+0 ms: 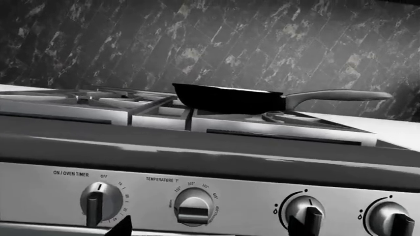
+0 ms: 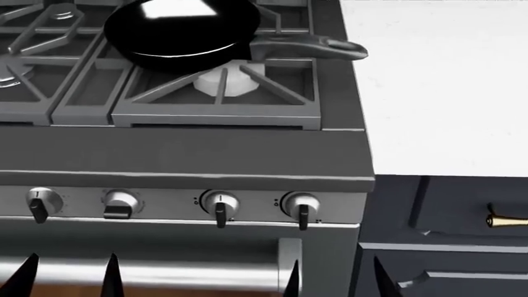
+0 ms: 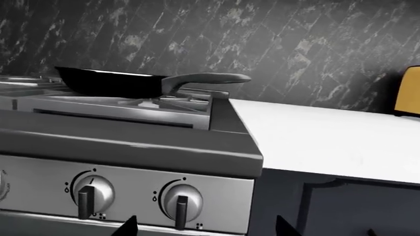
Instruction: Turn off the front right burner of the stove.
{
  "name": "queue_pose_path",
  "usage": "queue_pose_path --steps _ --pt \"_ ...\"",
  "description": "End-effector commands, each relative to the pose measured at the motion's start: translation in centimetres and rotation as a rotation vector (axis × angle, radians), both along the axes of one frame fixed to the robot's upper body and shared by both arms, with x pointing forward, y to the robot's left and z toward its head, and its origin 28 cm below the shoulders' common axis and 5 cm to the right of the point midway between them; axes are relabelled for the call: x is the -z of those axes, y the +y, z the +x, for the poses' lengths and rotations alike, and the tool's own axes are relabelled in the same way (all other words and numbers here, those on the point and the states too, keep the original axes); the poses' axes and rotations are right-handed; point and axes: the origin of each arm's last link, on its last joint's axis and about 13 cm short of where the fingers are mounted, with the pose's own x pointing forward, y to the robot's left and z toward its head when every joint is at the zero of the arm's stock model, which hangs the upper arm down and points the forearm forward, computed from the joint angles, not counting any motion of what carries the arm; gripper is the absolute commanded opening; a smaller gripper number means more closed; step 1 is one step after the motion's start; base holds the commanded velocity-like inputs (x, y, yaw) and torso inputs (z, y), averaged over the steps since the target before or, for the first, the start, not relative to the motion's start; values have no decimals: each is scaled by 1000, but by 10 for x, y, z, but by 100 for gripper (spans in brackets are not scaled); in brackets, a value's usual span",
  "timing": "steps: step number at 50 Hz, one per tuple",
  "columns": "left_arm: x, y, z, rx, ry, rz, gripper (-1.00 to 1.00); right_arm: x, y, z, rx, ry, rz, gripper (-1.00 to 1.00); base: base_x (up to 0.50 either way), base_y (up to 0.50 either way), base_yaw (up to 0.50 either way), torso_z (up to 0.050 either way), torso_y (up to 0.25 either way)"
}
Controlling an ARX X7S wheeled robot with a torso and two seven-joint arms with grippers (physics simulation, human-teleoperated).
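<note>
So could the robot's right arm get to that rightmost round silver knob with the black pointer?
Probably yes. The right gripper hangs open just below and in front of the rightmost silver knob, with nothing between them; the black frying pan sits up on the grates.

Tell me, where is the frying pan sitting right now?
In the head view the frying pan rests on the stove grates at the front right, over the front right burner, its handle pointing toward the white countertop.

Black frying pan point(image 2: 183, 30) over the front right burner point(image 2: 227, 80) of the stove point(image 2: 247, 154), four knobs below.
</note>
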Motion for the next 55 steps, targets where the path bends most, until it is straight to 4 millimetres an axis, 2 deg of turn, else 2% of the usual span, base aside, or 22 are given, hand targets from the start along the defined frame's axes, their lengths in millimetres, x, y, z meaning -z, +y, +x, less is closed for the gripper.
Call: queue_pose_path --steps 1,16,29,38,39,55 --pt "0 0 -1 4 -2 -6 100 1 1 1 -1 4 0 100 117 0 0 0 0" --pt "-1 0 -1 4 3 -15 100 0 6 5 -10 9 1 100 21 0 0 0 0" --pt "-1 -1 -1 22 12 -47 100 -5 8 27 -6 4 20 100 0 0 0 0 0" --pt "-1 -1 -2 21 11 -45 100 -4 10 29 0 13 39 100 0 0 0 0 0" --pt "-1 -1 -2 20 7 -43 100 -1 15 40 -4 36 58 100 0 0 0 0 0" --pt "1 0 -3 15 6 -48 100 3 21 54 -6 52 75 100 0 0 0 0 0"
